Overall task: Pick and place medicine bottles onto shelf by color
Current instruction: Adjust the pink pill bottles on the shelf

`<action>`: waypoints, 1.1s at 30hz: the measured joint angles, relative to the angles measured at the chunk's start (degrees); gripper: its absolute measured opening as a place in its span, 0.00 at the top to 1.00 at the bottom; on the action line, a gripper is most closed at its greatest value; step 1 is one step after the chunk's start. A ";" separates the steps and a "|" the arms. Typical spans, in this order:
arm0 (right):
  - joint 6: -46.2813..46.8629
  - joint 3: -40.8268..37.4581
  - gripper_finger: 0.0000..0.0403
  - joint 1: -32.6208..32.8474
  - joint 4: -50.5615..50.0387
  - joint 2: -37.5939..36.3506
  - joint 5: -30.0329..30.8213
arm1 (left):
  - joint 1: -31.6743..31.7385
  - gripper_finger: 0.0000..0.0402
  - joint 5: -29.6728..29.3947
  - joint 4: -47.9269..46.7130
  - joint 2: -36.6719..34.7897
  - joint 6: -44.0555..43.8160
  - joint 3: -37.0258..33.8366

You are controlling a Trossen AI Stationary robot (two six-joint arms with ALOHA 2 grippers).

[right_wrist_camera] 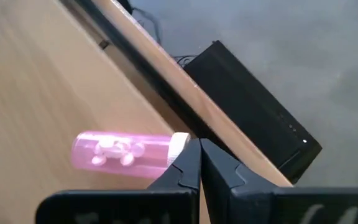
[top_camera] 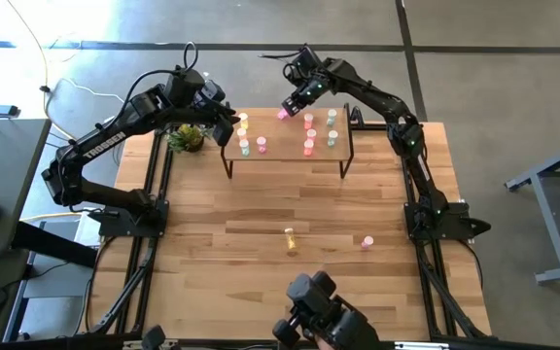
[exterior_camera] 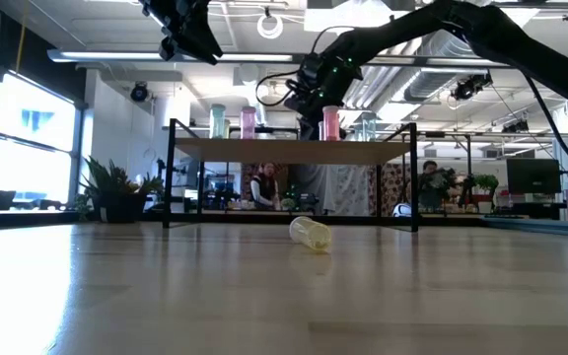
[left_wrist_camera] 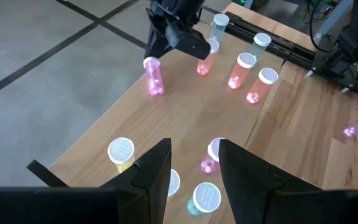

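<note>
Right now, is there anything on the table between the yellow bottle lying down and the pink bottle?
No. In the high view, only bare wood lies between the yellow bottle and the pink bottle on the table.
</note>
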 joint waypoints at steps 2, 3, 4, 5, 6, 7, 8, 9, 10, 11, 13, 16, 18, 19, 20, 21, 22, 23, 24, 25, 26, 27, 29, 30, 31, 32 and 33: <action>-0.93 0.00 1.00 0.12 -0.21 0.01 -1.08 | -0.02 0.69 0.00 0.00 0.00 0.01 0.00; -1.14 0.00 1.00 0.21 -0.20 0.00 -1.33 | 0.00 0.69 0.00 0.00 0.00 0.00 0.00; -1.46 0.00 1.00 0.31 -0.31 0.00 -1.40 | 0.00 0.69 0.00 0.01 0.00 0.01 0.00; -2.11 0.00 1.00 0.45 -0.78 0.00 -1.61 | 0.00 0.69 0.00 0.02 0.00 0.01 0.00; -2.68 0.00 1.00 0.55 -1.50 0.00 -1.80 | 0.00 0.69 0.00 0.00 0.00 0.02 0.00; -3.66 0.00 1.00 0.78 -1.96 0.00 -1.78 | -0.01 0.69 0.00 0.00 0.00 0.02 0.00; -4.59 0.00 1.00 0.99 -2.11 0.00 -1.81 | -0.01 0.69 0.00 0.01 0.00 0.02 0.00; -5.55 0.00 1.00 1.27 -2.36 0.00 -1.83 | 0.00 0.69 0.00 0.00 0.00 0.02 0.00; -6.50 0.00 1.00 1.57 -2.71 0.00 -2.06 | 0.00 0.69 0.00 0.01 0.00 0.02 0.00; -7.36 0.00 1.00 1.90 -2.82 0.00 -2.20 | -0.01 0.69 0.00 0.02 0.00 0.02 0.00; -8.81 0.00 1.00 2.53 -2.67 0.00 -2.23 | 0.00 0.69 0.00 0.00 0.00 0.02 0.00; -11.00 0.00 1.00 3.46 -2.65 0.00 -2.23 | -0.01 0.69 0.00 0.02 0.00 0.02 0.00; -11.65 0.00 1.00 3.99 -2.63 0.00 -2.24 | -0.01 0.69 0.00 0.01 0.00 0.02 0.00; -12.14 0.00 1.00 4.22 -2.64 0.00 -2.26 | -0.02 0.69 0.00 0.01 0.00 0.02 0.00; -12.71 0.00 1.00 4.45 -2.66 0.00 -2.23 | 0.00 0.69 0.00 0.01 0.00 0.02 0.00; -13.01 0.00 1.00 4.69 -2.65 0.00 -2.22 | -0.02 0.69 0.00 0.02 0.00 0.02 0.00; -13.22 0.00 1.00 4.91 -2.63 0.00 -2.19 | -0.01 0.69 0.00 0.01 0.00 0.02 0.00; -13.66 0.00 1.00 5.13 -2.58 0.00 -2.15 | 0.00 0.69 0.00 0.02 0.00 0.02 0.00; -14.04 0.00 1.00 5.37 -2.58 0.00 -2.09 | 0.00 0.69 0.00 0.02 0.00 0.02 0.00; -14.19 0.00 1.00 5.59 -2.63 0.00 -1.95 | 0.00 0.69 0.00 0.02 0.00 0.02 0.00; -14.45 0.00 1.00 5.77 -2.63 0.00 -1.92 | 0.00 0.69 0.00 0.02 0.00 0.02 0.00; -14.61 0.00 1.00 5.96 -2.61 0.00 -1.91 | -0.01 0.69 0.00 0.02 0.00 0.02 0.00; -14.62 0.00 1.00 6.19 -2.61 0.00 -1.91 | 0.00 0.69 0.00 0.00 0.00 0.02 0.00; -14.61 0.00 1.00 6.26 -2.61 0.00 -1.91 | 0.00 0.69 0.00 0.02 0.00 0.02 0.00; -14.61 0.00 1.00 6.28 -2.61 0.00 -1.89 | 0.00 0.69 0.00 0.00 0.00 0.04 0.00; -14.58 0.01 1.00 6.28 -2.63 -0.02 -1.91 | 0.00 0.69 0.00 0.02 0.00 0.22 0.00; -14.32 0.25 1.00 6.30 -2.88 -0.02 -1.85 | 0.00 0.69 -0.01 0.02 0.00 0.71 0.00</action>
